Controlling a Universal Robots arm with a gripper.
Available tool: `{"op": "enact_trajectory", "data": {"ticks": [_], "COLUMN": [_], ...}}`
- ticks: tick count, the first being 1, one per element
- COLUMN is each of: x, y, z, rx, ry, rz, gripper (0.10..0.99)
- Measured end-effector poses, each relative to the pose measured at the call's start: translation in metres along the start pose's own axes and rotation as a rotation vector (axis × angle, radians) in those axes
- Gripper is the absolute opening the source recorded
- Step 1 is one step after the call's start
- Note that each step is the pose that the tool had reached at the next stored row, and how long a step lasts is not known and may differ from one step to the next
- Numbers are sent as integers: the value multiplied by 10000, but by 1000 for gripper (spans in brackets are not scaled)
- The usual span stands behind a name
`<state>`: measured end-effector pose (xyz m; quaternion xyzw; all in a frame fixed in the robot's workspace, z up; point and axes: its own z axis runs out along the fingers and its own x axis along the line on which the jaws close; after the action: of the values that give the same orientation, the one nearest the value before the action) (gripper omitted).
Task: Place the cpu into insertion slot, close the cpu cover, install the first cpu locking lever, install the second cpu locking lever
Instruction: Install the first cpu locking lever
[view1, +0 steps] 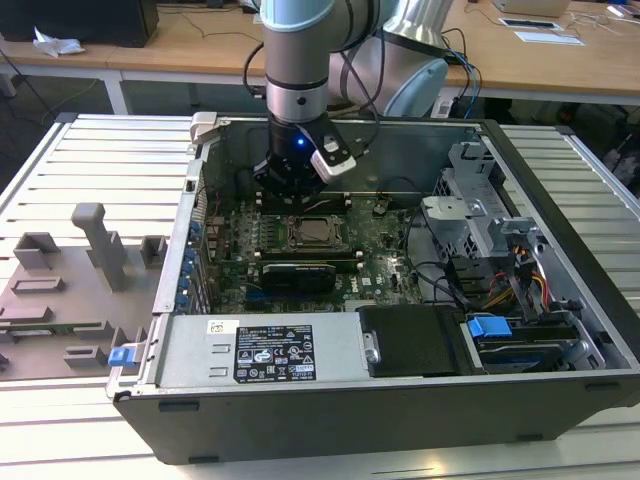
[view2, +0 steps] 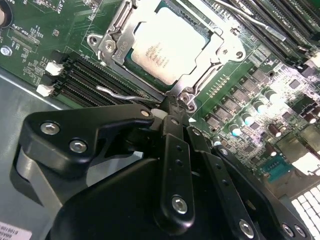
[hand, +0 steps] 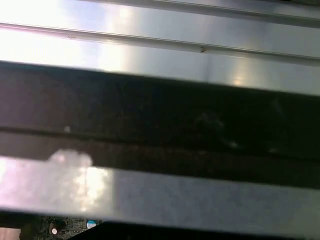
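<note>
Silvery cpu (view2: 167, 50) seated under cpu cover (view2: 120, 30); gripper (view2: 172, 107) apparently pinched beside it.

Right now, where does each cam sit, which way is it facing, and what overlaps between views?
Exterior view: off the arm, looking down into the open computer case at the motherboard; the arm's wrist and gripper show.
Second wrist view: on the arm, looking past the gripper at the cpu under the closed cpu cover, a wire locking lever at the fingertips.
First wrist view: on the arm, close against grey and dark bands I cannot identify.
Shared: exterior and second wrist views both show the cpu.
</note>
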<state>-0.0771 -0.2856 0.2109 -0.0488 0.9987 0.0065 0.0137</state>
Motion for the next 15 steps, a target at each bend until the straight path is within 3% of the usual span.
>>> {"op": "enact_trajectory", "data": {"ticks": [10,15], "x": [4,-9], "y": [-2,-2], "z": [90,97], "rx": [6,1], "ry": [7,1], "rz": [0,1], "gripper": [106,106]}}
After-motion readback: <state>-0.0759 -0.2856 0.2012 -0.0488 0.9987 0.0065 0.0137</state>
